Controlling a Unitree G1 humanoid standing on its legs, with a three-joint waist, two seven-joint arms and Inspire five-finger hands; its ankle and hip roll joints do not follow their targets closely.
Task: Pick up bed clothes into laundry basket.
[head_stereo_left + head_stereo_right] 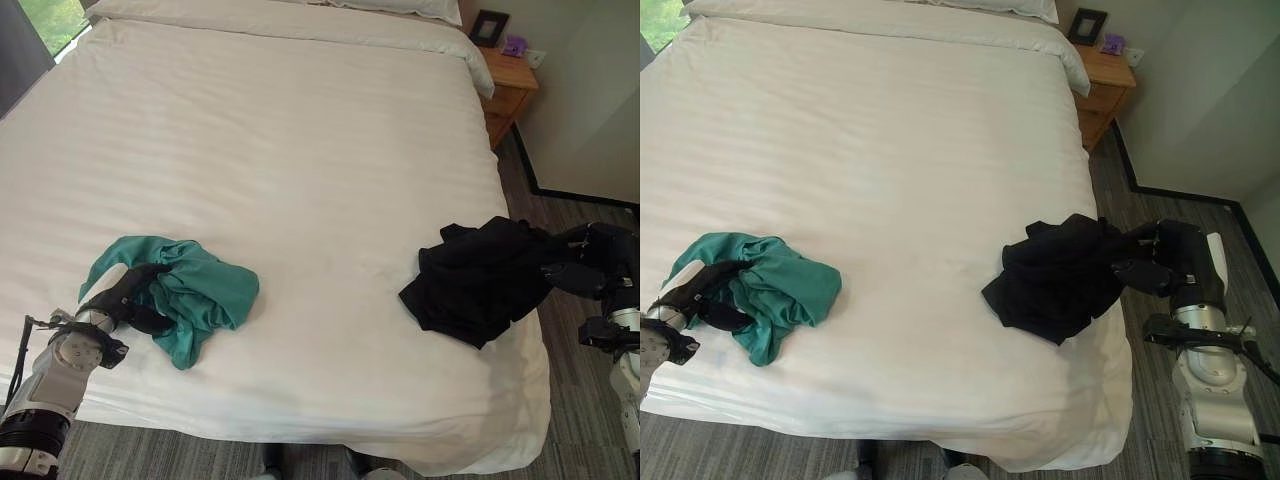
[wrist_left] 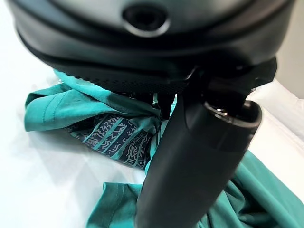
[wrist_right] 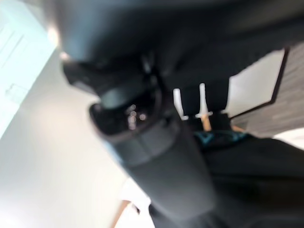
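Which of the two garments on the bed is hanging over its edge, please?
The black garment, at the bed's right edge by the right hand; the teal garment lies fully on top.

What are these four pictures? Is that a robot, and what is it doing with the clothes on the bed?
Yes, it is a robot with two arms and dark hands. The two wide pictures come from cameras in its head, looking down at a big white bed. The two close-up pictures come from cameras on its wrists. The left hand has its fingers open on a teal garment near the bed's front edge. The right hand is at a black garment on the bed's right edge and grips it. A wooden nightstand stands beside the bed.
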